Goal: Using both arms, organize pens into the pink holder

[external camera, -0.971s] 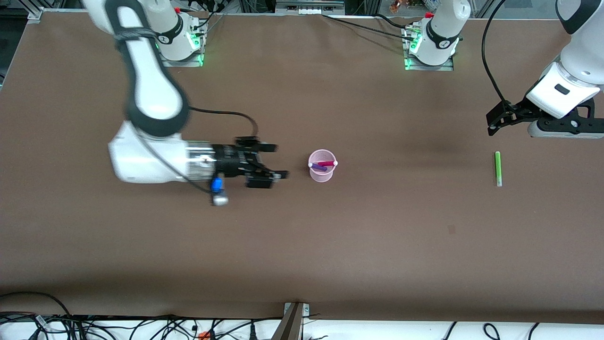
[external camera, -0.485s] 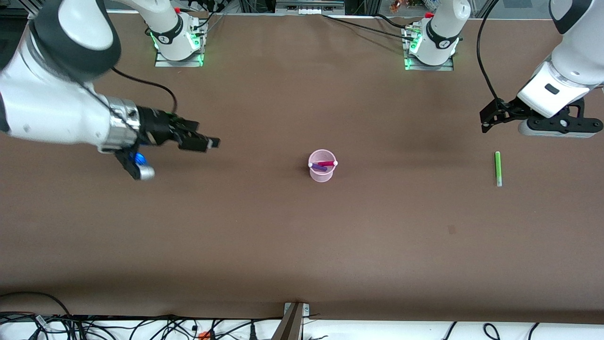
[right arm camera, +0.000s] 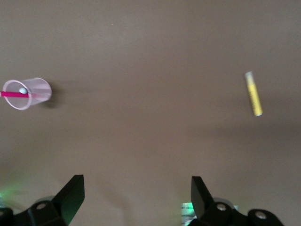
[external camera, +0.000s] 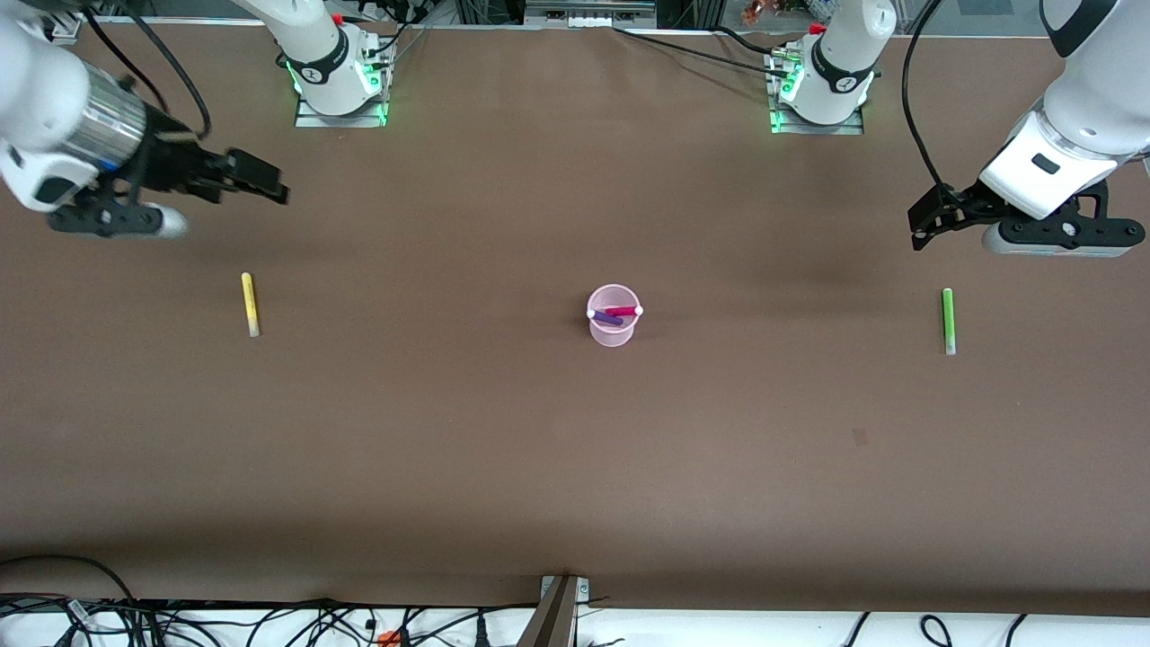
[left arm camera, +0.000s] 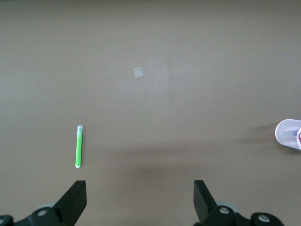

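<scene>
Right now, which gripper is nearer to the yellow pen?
Right. The right gripper hangs by the yellow pen; the left gripper is over the table's other end, near the green pen.

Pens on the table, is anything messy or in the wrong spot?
Two are still out: the yellow pen lies flat toward the right arm's end, the green pen toward the left arm's end. The magenta pen and purple pen sit slanted in the upright pink holder.
</scene>
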`<state>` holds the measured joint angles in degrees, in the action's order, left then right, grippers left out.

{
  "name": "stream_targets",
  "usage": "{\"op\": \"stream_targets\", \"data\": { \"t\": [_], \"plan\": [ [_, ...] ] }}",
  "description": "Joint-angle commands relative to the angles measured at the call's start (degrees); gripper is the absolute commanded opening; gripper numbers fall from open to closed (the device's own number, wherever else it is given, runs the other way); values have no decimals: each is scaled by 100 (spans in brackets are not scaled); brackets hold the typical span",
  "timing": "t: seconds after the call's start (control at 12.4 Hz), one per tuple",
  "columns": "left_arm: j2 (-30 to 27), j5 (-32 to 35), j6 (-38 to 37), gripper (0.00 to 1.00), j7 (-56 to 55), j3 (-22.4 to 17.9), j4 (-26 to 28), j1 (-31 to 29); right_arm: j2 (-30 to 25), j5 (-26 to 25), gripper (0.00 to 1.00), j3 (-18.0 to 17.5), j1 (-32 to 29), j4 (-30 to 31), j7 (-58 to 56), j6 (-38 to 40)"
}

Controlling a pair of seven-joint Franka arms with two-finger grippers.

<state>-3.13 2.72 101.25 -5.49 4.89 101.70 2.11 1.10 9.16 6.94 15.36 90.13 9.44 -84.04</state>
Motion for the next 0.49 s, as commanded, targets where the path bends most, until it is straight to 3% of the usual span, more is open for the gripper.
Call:
{"op": "stream_targets", "data": {
  "t": [0.0,0.4],
  "plan": [
    [-12,80,-88,100,-128,21,-63,9,-277,-510,100,-175,-279,234,-933,-42],
    [-4,80,-53,100,-137,39,-71,9,-84,-688,100,-175,-235,-223,-997,-24]
  ]
}}
